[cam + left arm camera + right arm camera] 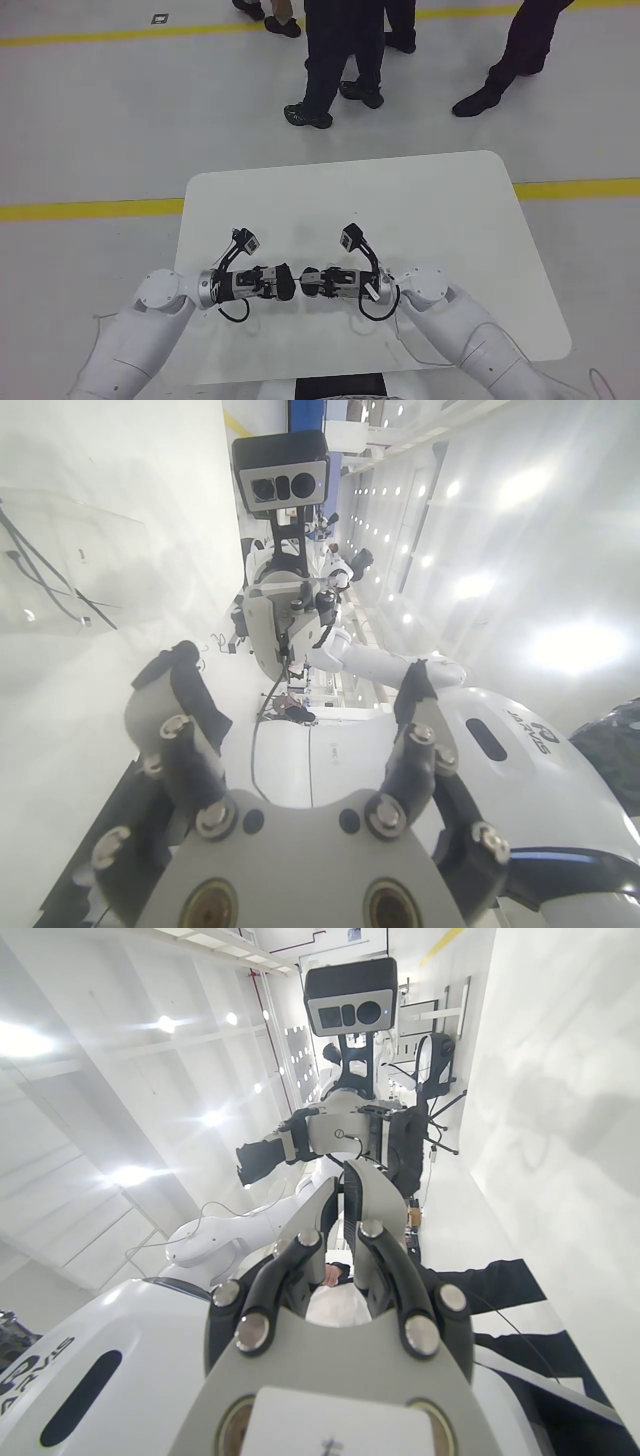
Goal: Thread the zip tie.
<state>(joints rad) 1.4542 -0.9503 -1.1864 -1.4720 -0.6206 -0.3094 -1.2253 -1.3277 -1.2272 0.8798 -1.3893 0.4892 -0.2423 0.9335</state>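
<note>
White surface with rounded corners. Over its middle, left gripper and right gripper set tip to tip, nearly touching. Left gripper's fingers wrapped in black tape at the tips, spread wide apart. Right gripper's fingers pressed together; clamped on anything or not, cannot tell. Thin black strands under a clear sheet, out on the surface or beyond it, cannot tell which. Zip tie among those strands or not, cannot tell.
</note>
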